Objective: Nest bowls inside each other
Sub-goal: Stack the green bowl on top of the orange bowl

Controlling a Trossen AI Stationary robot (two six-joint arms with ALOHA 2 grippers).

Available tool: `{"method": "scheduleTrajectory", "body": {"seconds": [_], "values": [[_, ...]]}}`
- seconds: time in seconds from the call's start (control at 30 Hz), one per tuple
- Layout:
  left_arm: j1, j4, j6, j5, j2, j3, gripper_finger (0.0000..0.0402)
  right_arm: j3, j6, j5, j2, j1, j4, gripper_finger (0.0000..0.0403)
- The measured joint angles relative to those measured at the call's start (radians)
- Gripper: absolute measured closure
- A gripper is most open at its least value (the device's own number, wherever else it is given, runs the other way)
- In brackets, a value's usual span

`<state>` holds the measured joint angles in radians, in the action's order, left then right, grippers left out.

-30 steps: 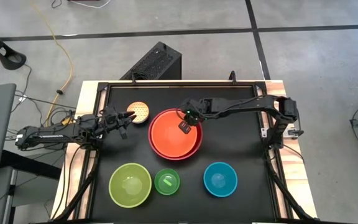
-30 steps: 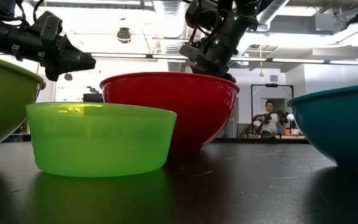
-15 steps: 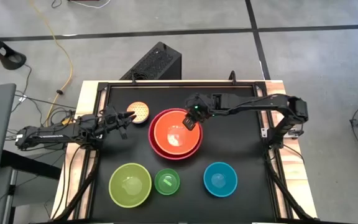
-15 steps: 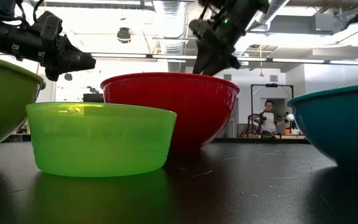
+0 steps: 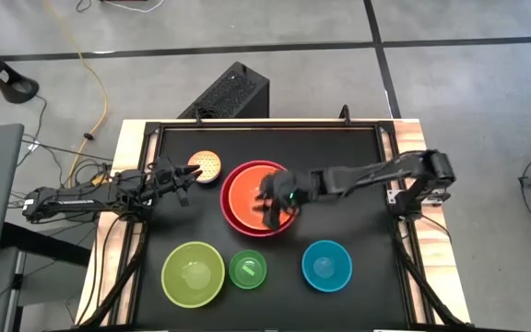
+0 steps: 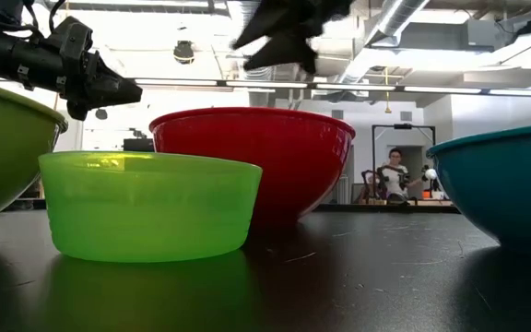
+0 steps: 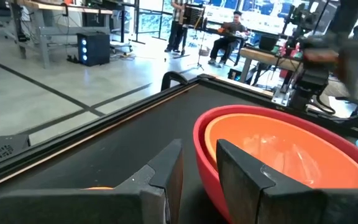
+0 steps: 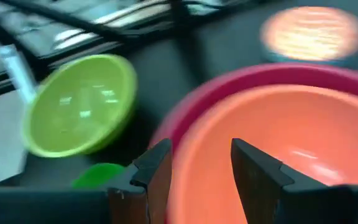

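The orange bowl (image 5: 250, 187) sits nested in the large red bowl (image 5: 230, 218) at the table's middle. My right gripper (image 5: 268, 208) hangs open above the orange bowl's near side and touches nothing. The small patterned yellow bowl (image 5: 207, 166) stands at the far left, and my left gripper (image 5: 188, 174) waits just left of it, level and slightly open. Along the near edge stand the lime green bowl (image 5: 193, 273), the small dark green bowl (image 5: 247, 269) and the blue bowl (image 5: 326, 265), each on its base.
A black box (image 5: 233, 92) stands on the floor beyond the table's far edge. A raised black frame (image 5: 265, 123) runs along the table's sides. Bare black tabletop lies right of the red bowl. A person (image 6: 395, 171) sits far off in the room.
My right gripper has risen from the far rim of the nested orange and red bowls. It has swung across them toward the near edge and tipped less steeply down. Its fingers have opened. The orange bowl stays in the red one.
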<state>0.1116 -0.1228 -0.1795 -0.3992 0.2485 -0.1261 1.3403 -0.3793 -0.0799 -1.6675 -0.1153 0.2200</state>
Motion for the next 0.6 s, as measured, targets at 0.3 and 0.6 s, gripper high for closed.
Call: {"method": "scheduleTrajectory", "body": {"seconds": [0.3, 0.6], "values": [[0.000, 0.088, -0.067, 0.068, 0.004, 0.000, 0.0315, 0.069, -0.029, 0.038, -0.192, -0.169, -0.266, 0.0221], [0.000, 0.111, -0.136, 0.107, 0.006, 0.000, 0.0315, 0.619, -0.031, 0.029, -0.521, -0.170, 0.173, 0.0222]]}}
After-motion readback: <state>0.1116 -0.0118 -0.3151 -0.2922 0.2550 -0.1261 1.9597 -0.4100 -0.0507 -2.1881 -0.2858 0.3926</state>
